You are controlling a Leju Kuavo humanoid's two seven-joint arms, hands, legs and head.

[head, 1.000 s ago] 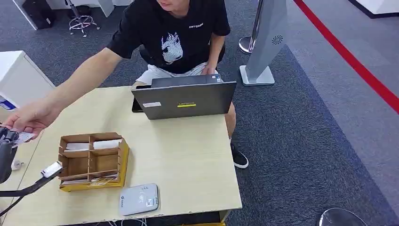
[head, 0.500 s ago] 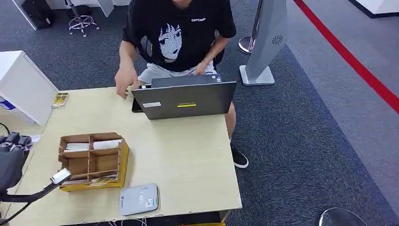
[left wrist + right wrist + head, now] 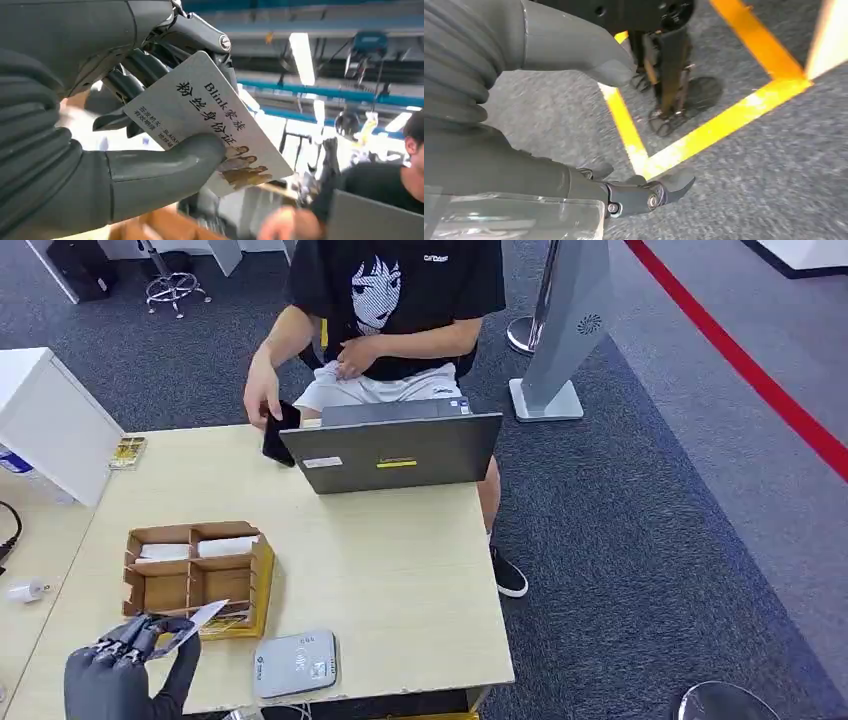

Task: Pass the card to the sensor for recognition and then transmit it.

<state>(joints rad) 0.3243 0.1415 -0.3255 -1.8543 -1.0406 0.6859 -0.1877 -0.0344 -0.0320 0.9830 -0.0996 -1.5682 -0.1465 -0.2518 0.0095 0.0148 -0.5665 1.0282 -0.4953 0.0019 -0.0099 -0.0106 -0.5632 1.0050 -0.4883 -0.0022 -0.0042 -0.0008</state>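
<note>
left hand (image 3: pixel 125 672) is moving well above the near left corner of the table (image 3: pixel 400 570), pinching the card (image 3: pixel 198 620) between the thumb and the darker fingers; the left wrist view shows it well, thumb (image 3: pixel 165 167) pressed across the printed face of the card (image 3: pixel 210 120), fingers behind it, most of the card sticking out free. the card is in the air, tilted, over the near edge of the cardboard organizer (image 3: pixel 195 580) and apart from the grey card reader (image 3: pixel 295 662), which lies flat just to the robot's right of the hand near the table edge.

step in hand, as i read it: carry the card over to the reader for the scan. to do it well, swing the hand toward the reader, level the card so its free end comes flat and low over the reader's top, and hold it steady there. keep the pinch firm, since the grip is only on one end and the card could pivot. stay clear of the organizer wall on the way.

right hand (image 3: pixel 644 192) hangs over grey carpet with yellow floor lines, fingers apart, holding nothing.

a person (image 3: pixel 400 310) sits behind the laptop (image 3: pixel 395 452), one hand on a dark phone (image 3: pixel 280 432).
</note>
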